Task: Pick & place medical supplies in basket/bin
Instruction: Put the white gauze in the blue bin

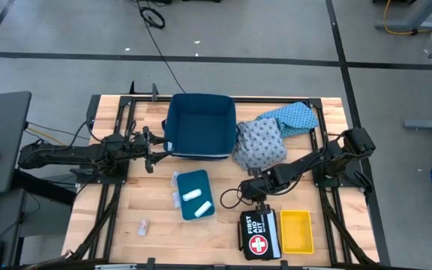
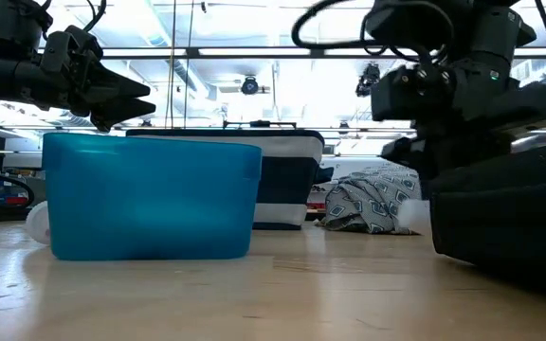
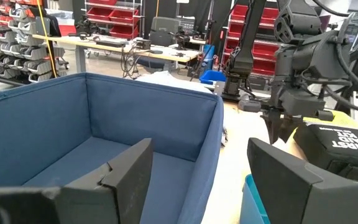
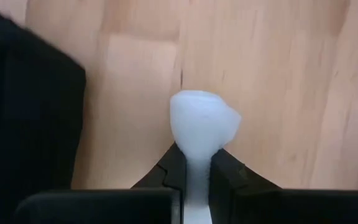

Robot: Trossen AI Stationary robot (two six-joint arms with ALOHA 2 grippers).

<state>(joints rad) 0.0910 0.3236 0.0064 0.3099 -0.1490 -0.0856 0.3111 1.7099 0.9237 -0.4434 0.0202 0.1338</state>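
Right gripper (image 4: 194, 171) is low over the bare wood of the table (image 1: 223, 232), jaws pinched nearly together on a small white soft piece (image 4: 201, 127), which bulges out just past the fingertips; probably a packet or roll end, cannot tell which. The grip looks narrow and taken at one end, so the piece may slip when carried. In the high view this gripper (image 1: 246, 189) sits between the teal tray (image 1: 195, 193) and the first aid kit (image 1: 259, 234), with the yellow tray (image 1: 295, 231) beyond the kit. Two white rolls (image 1: 196, 201) lie in the teal tray; another small pale packet (image 1: 143, 223) lies well off on the wood. Blue bin (image 1: 199, 126) is farther out from the right gripper, the patterned cloths (image 1: 268, 135) bunched against its side, not yet in. Left gripper (image 1: 154, 156) waits at the bin's rim, fingers (image 3: 126, 177) apart, empty.
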